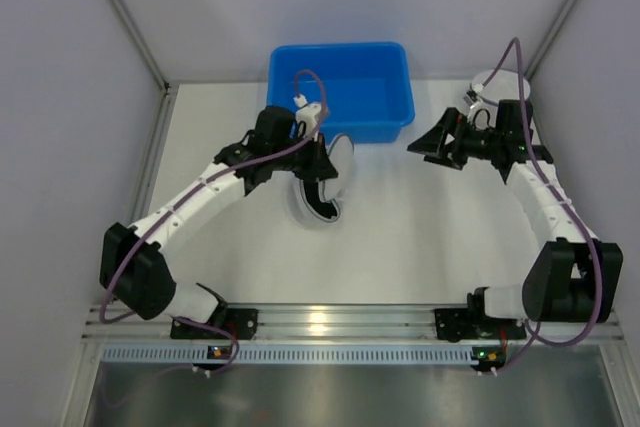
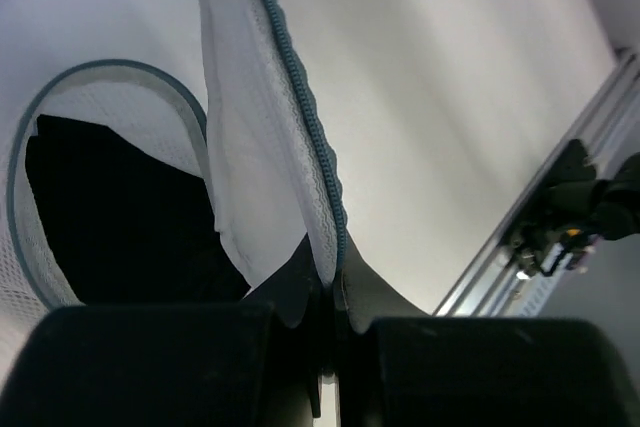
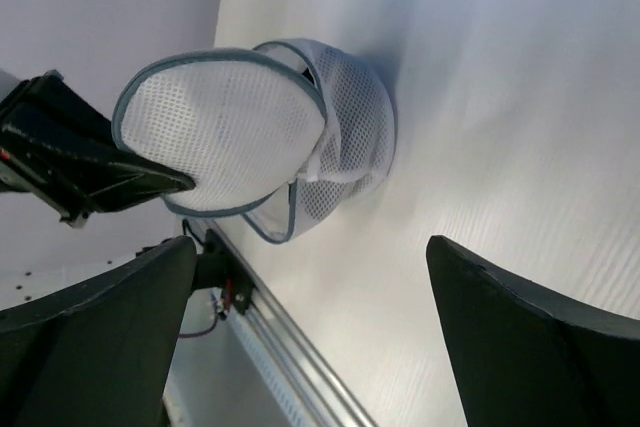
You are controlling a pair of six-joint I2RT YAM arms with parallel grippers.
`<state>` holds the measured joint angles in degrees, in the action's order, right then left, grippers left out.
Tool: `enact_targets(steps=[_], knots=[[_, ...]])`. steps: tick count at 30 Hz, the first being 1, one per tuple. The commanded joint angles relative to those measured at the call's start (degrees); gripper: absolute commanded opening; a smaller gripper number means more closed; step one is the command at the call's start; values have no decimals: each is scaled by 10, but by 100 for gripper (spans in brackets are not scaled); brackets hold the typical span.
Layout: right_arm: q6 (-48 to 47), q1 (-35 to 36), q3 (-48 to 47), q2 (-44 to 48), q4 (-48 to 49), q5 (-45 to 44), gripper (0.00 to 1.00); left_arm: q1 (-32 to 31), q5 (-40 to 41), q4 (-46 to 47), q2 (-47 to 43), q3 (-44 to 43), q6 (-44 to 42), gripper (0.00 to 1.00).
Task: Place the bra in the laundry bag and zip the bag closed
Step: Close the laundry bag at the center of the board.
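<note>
The bag (image 1: 322,199) lies on the table (image 1: 430,237), just in front of the bin (image 1: 340,48). The bra (image 2: 110,217) sits inside the bag, a dark mass below the open rim. The lid (image 2: 255,117) stands raised over the bag's mouth, attached along one side.

The left gripper (image 2: 330,282) is clamped tight on the lid's edge, pinching the zip tape (image 2: 310,117) between its fingers. The right gripper (image 3: 312,287) is spread to full width and holds nothing. It hangs well to the right of the bag, clear of it.

Judged step: the bra is loaded, the lid is not yet folded down and the zip is not yet run.

Hazards:
- The pinch covers only a thin strip of tape. A sideways pull may slip the mesh out of the fingers.
- Nothing braces the bag. A pull on the lid may drag or tip the bag.
- Bra fabric lies close to the rim. It may catch in the teeth when the lid comes down.
- No view shows the zip slider clearly, so a reach for it may miss.
</note>
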<state>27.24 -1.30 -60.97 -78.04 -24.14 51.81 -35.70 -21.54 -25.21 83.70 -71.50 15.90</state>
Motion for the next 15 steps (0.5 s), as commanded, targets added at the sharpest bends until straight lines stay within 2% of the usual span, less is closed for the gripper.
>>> enact_targets(steps=[1, 4, 5, 7, 11, 15], knots=[[-43, -2, 33, 48, 138, 34, 99, 42, -151, 150, -47, 59, 100, 0], [-26, -2, 66, 45, 201, 79, 99, 80, -230, 273, -61, 132, 175, 0], [-3, 2, 73, 40, 211, 84, 99, 98, -245, 351, -65, 151, 236, 0], [38, 5, 101, 23, 250, 85, 99, 114, -270, 415, -69, 201, 307, 0], [77, 9, 146, 5, 310, 80, 100, 132, -276, 473, -76, 242, 350, 0], [105, 57, 182, -13, 367, 75, 99, 146, -281, 545, -75, 273, 397, 0]])
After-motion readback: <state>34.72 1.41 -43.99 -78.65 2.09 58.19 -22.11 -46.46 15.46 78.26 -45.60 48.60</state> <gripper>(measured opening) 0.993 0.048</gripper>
